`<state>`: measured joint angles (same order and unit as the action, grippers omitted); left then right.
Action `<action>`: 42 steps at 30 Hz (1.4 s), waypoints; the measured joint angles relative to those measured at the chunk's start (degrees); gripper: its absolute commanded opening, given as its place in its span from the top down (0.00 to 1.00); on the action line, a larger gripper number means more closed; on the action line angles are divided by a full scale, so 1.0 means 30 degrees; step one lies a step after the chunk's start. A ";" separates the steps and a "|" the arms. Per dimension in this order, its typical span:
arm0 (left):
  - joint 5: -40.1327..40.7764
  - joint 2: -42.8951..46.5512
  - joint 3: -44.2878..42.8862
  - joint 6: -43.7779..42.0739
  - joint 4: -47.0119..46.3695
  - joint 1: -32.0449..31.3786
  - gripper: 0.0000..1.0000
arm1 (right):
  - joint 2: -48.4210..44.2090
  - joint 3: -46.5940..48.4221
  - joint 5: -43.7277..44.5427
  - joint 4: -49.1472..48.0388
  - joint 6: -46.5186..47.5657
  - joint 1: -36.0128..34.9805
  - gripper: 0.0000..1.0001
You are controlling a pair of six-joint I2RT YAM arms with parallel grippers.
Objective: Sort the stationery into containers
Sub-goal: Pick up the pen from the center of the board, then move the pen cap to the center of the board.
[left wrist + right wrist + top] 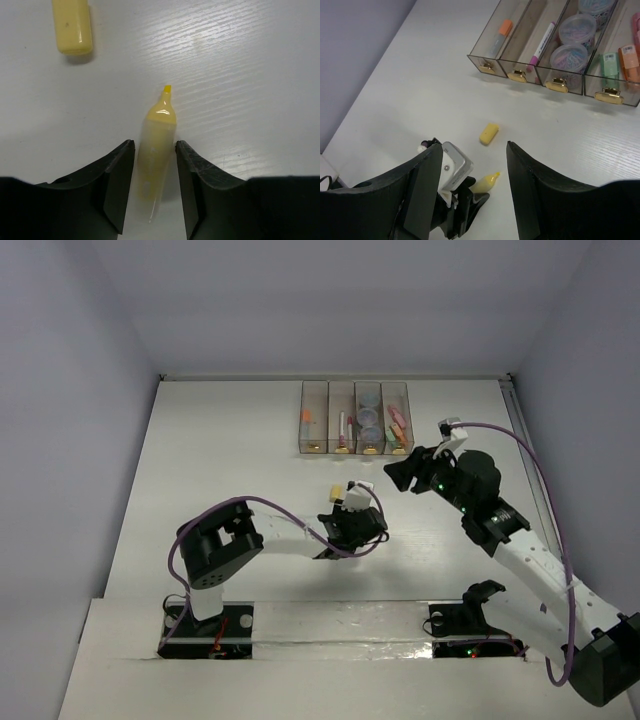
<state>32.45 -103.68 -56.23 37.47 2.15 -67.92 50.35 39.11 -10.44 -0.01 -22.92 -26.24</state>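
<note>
An uncapped yellow marker lies on the white table between the fingers of my left gripper. The jaws are open, close on either side of it, with a small gap at the left finger. Its yellow cap lies apart, farther ahead; it also shows in the top view and the right wrist view. My right gripper is open and empty, hovering above the table right of the left gripper. The four joined containers stand at the back.
In the right wrist view the containers hold an orange-capped marker, a pink-tipped white marker, round tubs of bluish clips, and green and orange markers. White walls ring the table.
</note>
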 measured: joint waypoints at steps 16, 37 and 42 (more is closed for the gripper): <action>0.0765 0.0255 0.0692 0.0517 -0.0408 -0.0393 0.82 | -0.0066 0.0000 0.0663 0.0029 0.0007 0.0000 0.40; -0.1894 1.0054 0.6411 0.0372 -0.0648 0.1763 1.00 | 0.5595 0.0823 0.0131 0.0882 0.0022 -0.0291 0.32; -0.3810 1.5176 0.8072 -0.0219 -0.1851 0.4590 1.00 | 0.9318 0.2492 0.0437 0.0816 -0.0240 -0.2157 0.25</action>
<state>21.02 -58.15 -32.01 36.82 -3.40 -54.15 78.30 46.59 -9.13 2.44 -23.64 -32.71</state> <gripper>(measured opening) 0.246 0.744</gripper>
